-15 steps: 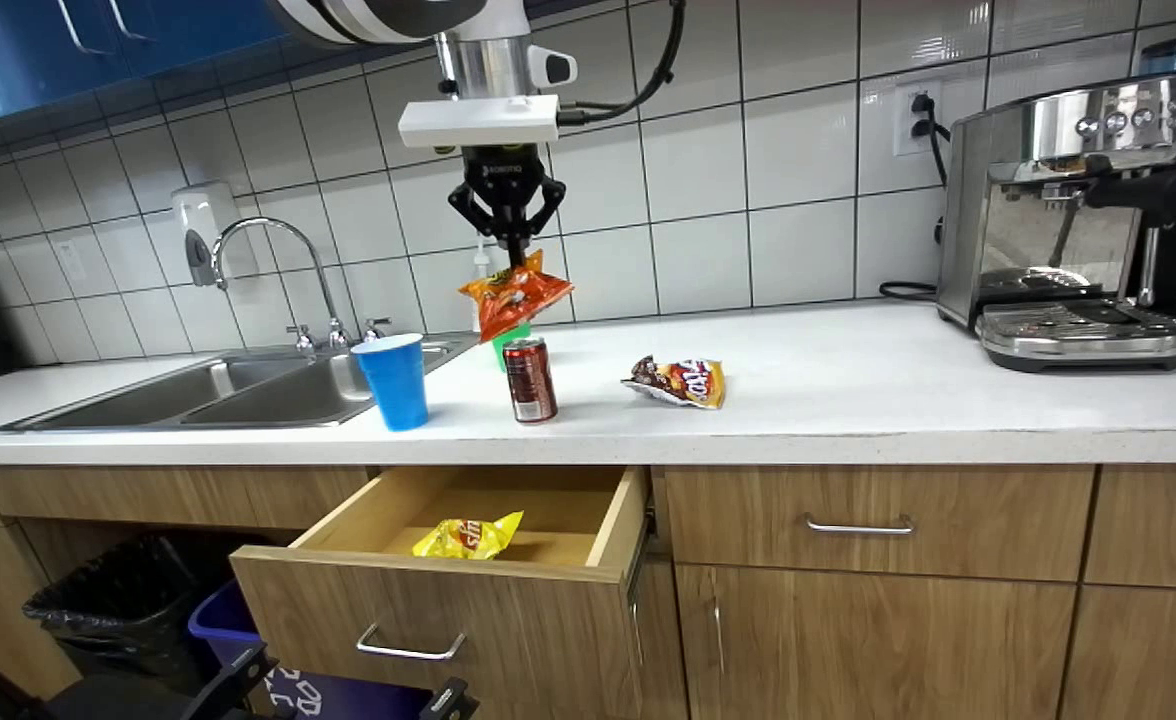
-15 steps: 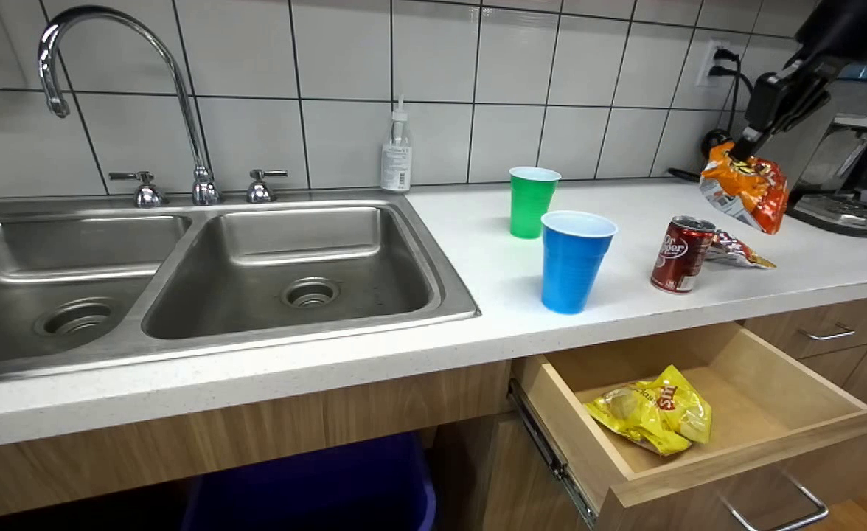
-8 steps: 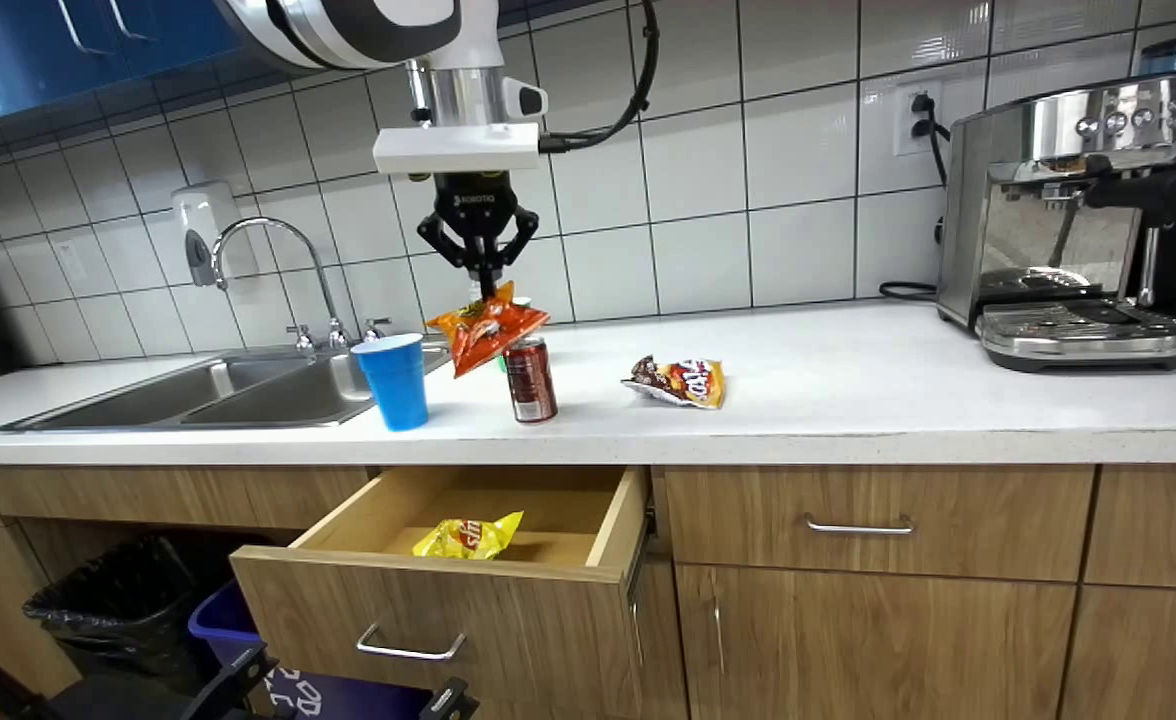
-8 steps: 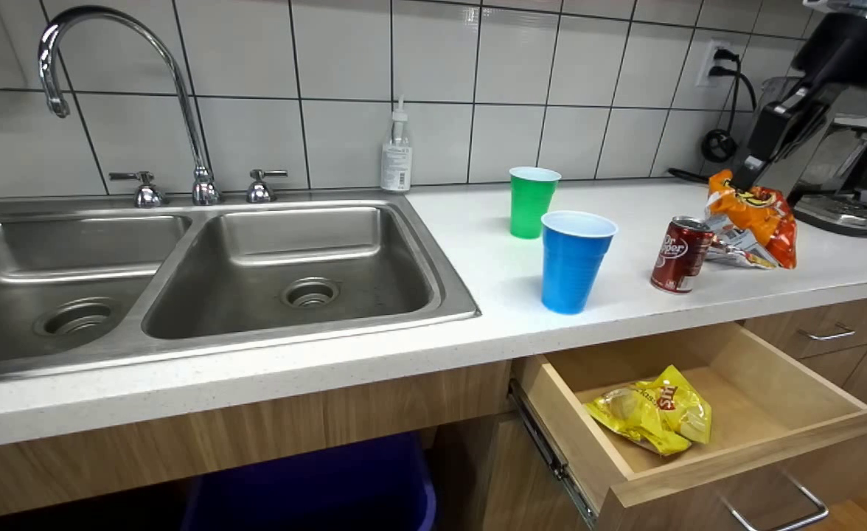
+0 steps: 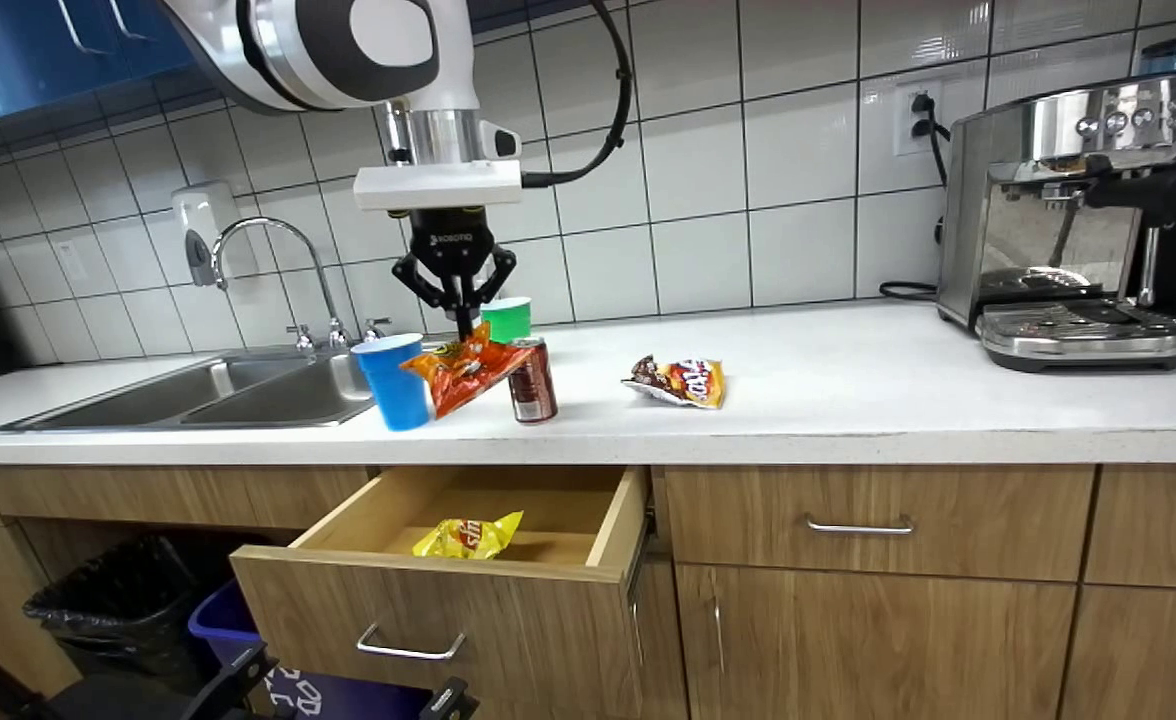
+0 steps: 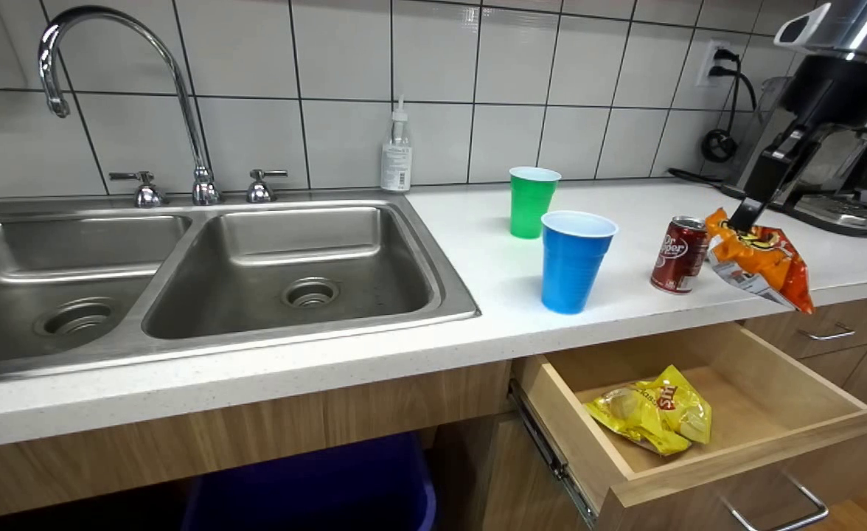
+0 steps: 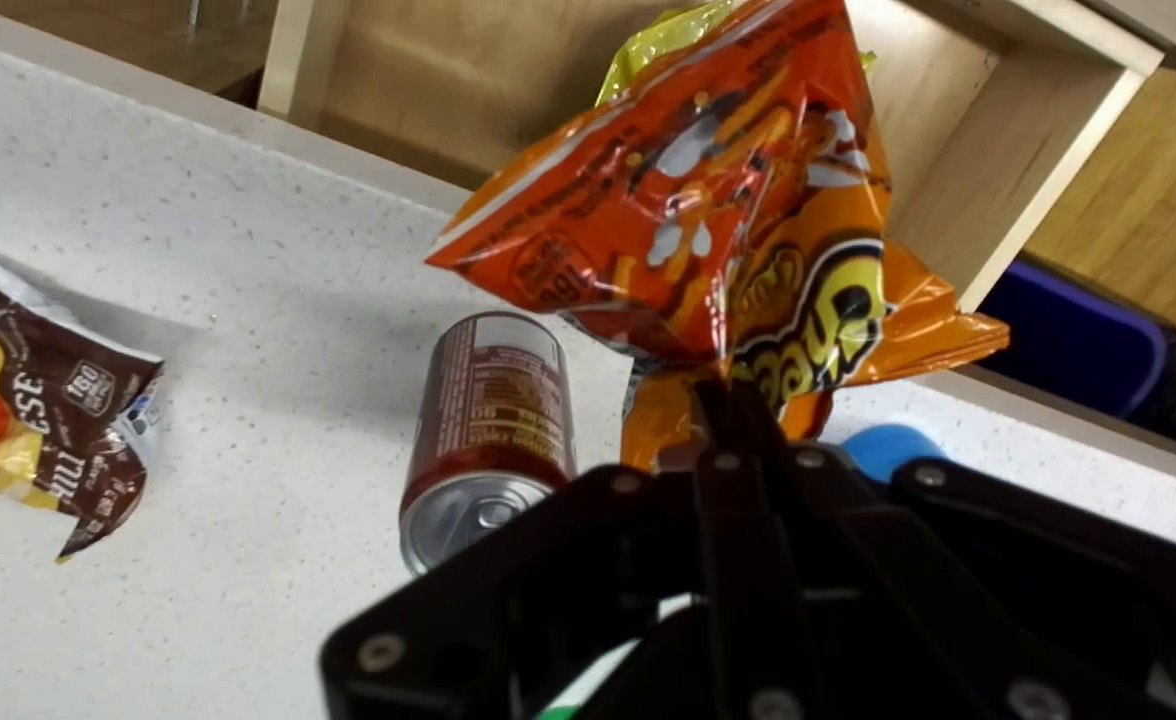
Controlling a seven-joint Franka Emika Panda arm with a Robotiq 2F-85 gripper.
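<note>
Wrist view shows the black gripper (image 7: 738,400) with fingers clamped on a crinkled orange-red foil snack bag (image 7: 688,220), held clear of the speckled white counter (image 7: 278,440) near a dark-red metal can (image 7: 493,410); the bag's long axis slopes down from the fingertips toward the open pale-wood drawer (image 7: 998,150).

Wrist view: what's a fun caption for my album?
Gripper pinches an orange snack bag, with a soda can nearby.

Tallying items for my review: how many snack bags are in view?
3: an orange Cheetos bag gripped in the pincer; a brown chili cheese bag lying on the counter; and a yellow snack bag inside the open drawer. Anything beneath the yellow one would be hidden.
</note>
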